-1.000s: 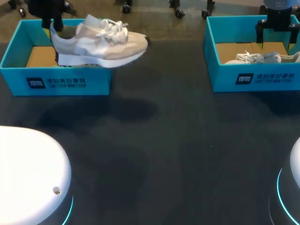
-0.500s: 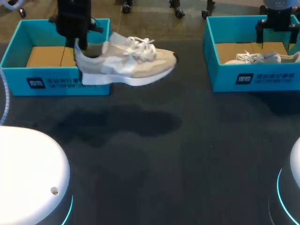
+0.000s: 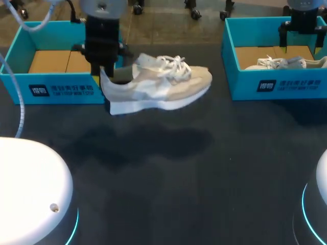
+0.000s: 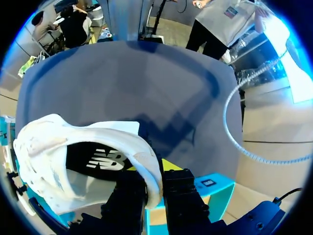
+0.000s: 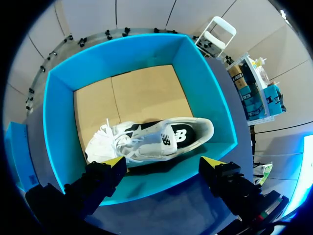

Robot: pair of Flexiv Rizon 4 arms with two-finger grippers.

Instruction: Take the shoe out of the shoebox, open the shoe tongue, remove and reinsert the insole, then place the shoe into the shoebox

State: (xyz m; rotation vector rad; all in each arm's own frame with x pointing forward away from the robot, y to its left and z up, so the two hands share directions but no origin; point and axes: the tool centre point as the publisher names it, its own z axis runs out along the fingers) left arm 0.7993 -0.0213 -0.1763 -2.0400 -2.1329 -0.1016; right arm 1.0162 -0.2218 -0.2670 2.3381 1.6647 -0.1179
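Shoe: beige-and-white trainer with smooth pale panels, a thick white sole and loose white laces. It hangs in the air by its heel, roughly level, toe toward the right box, over the table just in front of the left box's right end.
Left gripper: clamped on the shoe's heel collar, one finger inside the opening and one behind the heel. Its wrist view looks into the shoe at a black insole with white print.
Left box: teal card, rectangular and open-topped, with a plain brown card floor.
Right box: same teal card and brown floor. A second shoe, white, lies along its near wall.
Right gripper: fingers wide apart, holding nothing, hanging above the right box over the second shoe.
Table: dark and matte, with a soft shadow under the held shoe.
Change: in the last second the left arm has carried the shoe from above the left box rightward and toward the robot. The right arm has not moved.
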